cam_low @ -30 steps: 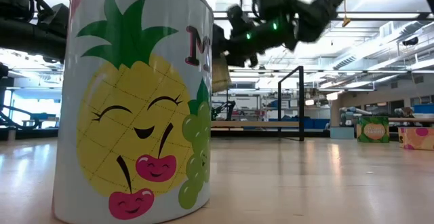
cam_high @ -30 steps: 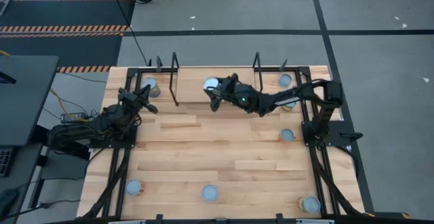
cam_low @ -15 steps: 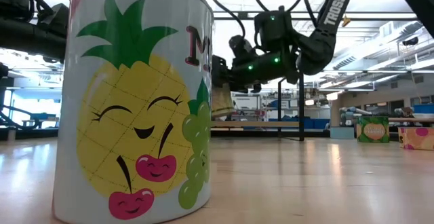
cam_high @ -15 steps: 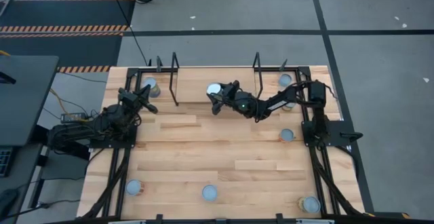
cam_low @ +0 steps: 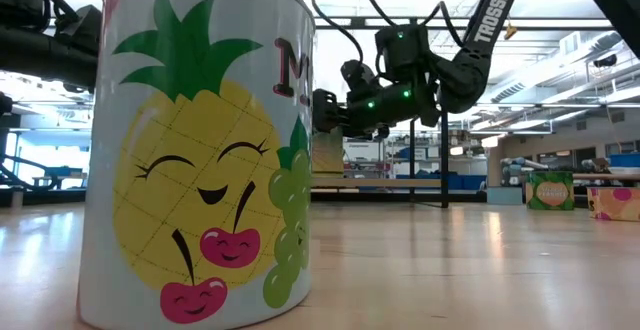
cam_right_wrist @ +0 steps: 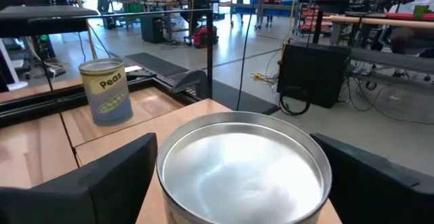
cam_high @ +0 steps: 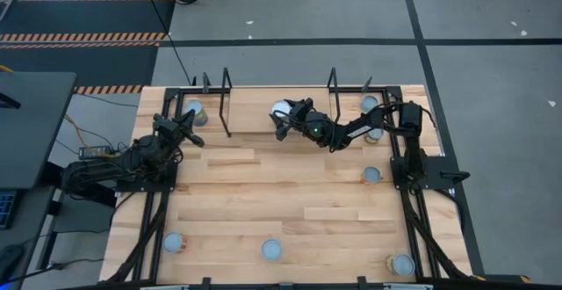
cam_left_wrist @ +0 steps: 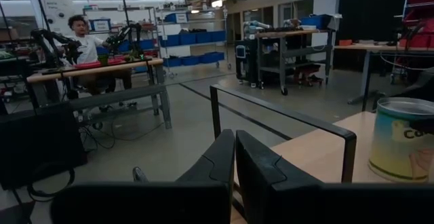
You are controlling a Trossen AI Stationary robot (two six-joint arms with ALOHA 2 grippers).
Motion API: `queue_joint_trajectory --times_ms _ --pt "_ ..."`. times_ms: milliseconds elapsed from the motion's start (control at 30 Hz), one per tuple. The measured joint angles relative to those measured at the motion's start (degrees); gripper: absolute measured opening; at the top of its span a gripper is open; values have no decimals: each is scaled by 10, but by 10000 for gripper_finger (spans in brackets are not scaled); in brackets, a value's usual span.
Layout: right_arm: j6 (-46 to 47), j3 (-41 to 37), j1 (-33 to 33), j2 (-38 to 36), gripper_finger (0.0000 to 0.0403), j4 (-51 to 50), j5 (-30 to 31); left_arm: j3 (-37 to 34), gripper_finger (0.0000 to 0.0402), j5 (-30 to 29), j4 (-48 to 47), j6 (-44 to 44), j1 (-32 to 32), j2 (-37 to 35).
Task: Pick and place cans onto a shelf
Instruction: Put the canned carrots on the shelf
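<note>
My right gripper (cam_high: pixel 282 119) is open around a can with a silvery top (cam_high: pixel 279 108), over the middle of the shelf (cam_high: pixel 250 123), a light-wood board in a black frame at the table's far edge. In the low view the gripper (cam_low: pixel 327 120) is at the top of the can (cam_low: pixel 328 156), just above the shelf board (cam_low: pixel 385 182). Whether the can's base rests on the board, I cannot tell. A second can (cam_high: pixel 193 111) stands on the table, left of the shelf. My left gripper (cam_high: pixel 190 130) is shut and empty just near of that can (cam_left_wrist: pixel 403 146). My right gripper has its two fingers (cam_right_wrist: pixel 102 176) open around the can, one on each side of the can's wall just below the rim (cam_right_wrist: pixel 165 183). The fingers come roughly level from the table's right side. The can stands upright, its round top (cam_right_wrist: pixel 241 159) up.
A pineapple-label can (cam_low: pixel 200 150) stands close before the low camera. A peas can (cam_right_wrist: pixel 106 91) is on the table beside the shelf. More cans stand at the right edge (cam_high: pixel 371 175), far right (cam_high: pixel 369 103) and along the near edge (cam_high: pixel 272 250), (cam_high: pixel 173 242), (cam_high: pixel 401 264). Upright black posts (cam_high: pixel 226 105) flank the shelf.
My right gripper has gone down with the can, from well above the shelf to just over its board. The can has stayed upright.
</note>
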Motion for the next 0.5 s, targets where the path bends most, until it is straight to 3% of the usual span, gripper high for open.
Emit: queue_joint_trajectory --times_ms 500 --pt "-39 0 -3 -86 393 -53 -17 0 23 0 0 0 0 0"
